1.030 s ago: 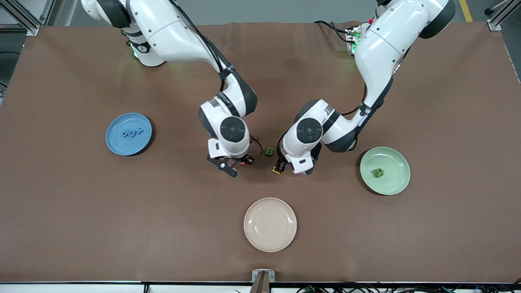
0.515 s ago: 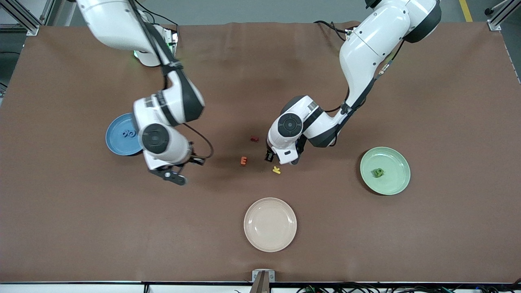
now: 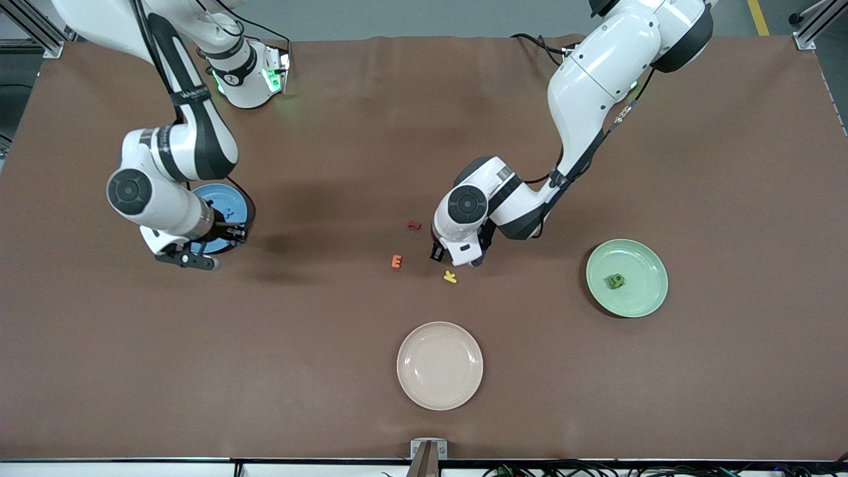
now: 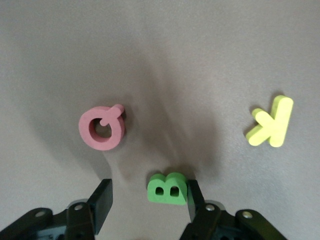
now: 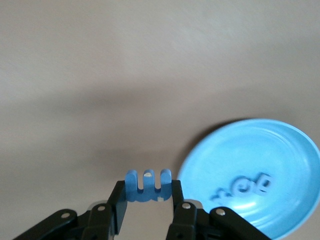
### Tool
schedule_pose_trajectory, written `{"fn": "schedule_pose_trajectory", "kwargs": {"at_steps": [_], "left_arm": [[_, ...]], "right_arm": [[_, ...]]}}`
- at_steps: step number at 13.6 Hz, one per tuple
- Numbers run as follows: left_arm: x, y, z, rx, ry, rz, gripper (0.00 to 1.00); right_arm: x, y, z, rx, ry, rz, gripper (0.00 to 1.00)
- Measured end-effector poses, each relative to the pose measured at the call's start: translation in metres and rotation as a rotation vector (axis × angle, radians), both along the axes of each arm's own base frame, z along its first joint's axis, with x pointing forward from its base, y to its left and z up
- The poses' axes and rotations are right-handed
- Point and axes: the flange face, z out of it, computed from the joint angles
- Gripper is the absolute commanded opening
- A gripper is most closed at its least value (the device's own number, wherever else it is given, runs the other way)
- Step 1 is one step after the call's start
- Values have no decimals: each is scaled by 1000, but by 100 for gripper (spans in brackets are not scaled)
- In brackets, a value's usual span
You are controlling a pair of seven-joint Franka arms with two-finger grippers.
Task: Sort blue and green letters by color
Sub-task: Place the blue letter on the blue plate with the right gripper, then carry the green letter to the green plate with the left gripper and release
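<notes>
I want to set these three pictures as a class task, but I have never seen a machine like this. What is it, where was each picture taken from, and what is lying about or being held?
These are two robot arms at a brown table, each ending in a two-finger gripper. The big picture looks down from a high camera facing them; the two small ones come from cameras on each arm's wrist.

The right gripper is shut on a blue letter by the rim of a blue plate that already holds blue letters. The left gripper is low over the middle of the table, its open fingers either side of a green letter B, one finger touching it.

Nearby lie a pink letter, a yellow K and an orange E. A pale green plate holds a green letter. A cream plate lies nearest the front camera.
</notes>
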Motion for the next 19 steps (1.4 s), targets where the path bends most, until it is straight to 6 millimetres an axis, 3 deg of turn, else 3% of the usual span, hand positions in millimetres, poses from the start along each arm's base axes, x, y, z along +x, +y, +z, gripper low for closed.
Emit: {"fn": "schedule_pose_trajectory", "kwargs": {"at_steps": [2,4,8,10,11,12,13,17,19], "left_arm": [[0,-2,0,4,-7,-2,63],[0,-2,0,4,-9,-2,50],[4,-2,2,-7,-22,4,36],[5,-2,2,-13,-29,6,21],[5,-3,2,-13,-30,5,11],[5,-3,2,-12,-31,2,5],[5,-3,2,-12,-32,1,2],[8,-4,7,-13,-60,-13,0],[19,-4,25,-16,-112,-25,0]], "right_arm": [[-25,-14,-9,1,4,7,0],[-44,-15,-17,2,9,10,0],[-50,-27,-22,1,15,-14,1],[-50,-40,-22,1,15,-40,3],[-49,-45,-22,1,15,-50,11],[-49,-49,-22,1,15,-58,61],[-49,-53,-22,1,15,-65,100],[-49,-68,-22,2,15,-96,100],[-49,-68,-22,2,15,-96,100]]}}
